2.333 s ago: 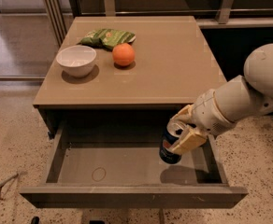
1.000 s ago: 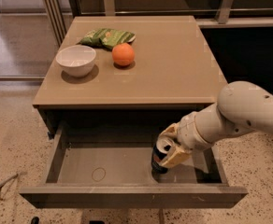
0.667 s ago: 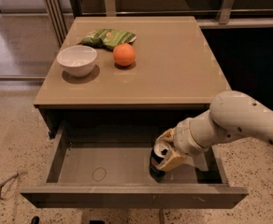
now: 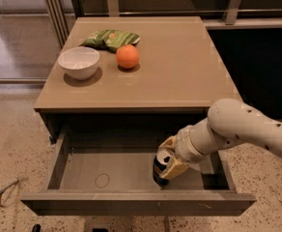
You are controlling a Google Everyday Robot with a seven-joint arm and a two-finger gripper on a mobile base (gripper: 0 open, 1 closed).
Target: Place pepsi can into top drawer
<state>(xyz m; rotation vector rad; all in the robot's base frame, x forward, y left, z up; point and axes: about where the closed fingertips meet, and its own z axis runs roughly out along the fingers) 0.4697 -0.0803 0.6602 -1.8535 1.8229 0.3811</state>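
The top drawer (image 4: 107,170) of the tan cabinet stands pulled open, with a faint ring mark on its grey-brown floor. The pepsi can (image 4: 161,167), dark blue with a silver top, stands upright low inside the drawer, right of centre and near the front panel. My gripper (image 4: 171,159) reaches down into the drawer from the right and is opening to release the can, its tan fingers (image 4: 176,168) on either side of it. The white arm comes in from the right edge.
On the cabinet top (image 4: 179,66) sit a white bowl (image 4: 78,62), an orange (image 4: 127,56) and a green snack bag (image 4: 110,37), all at the back left. A metal railing runs behind the cabinet. Speckled floor lies to the left.
My gripper has carried the can leftward and down into the drawer, closer to the front panel. The things on the cabinet top have not moved.
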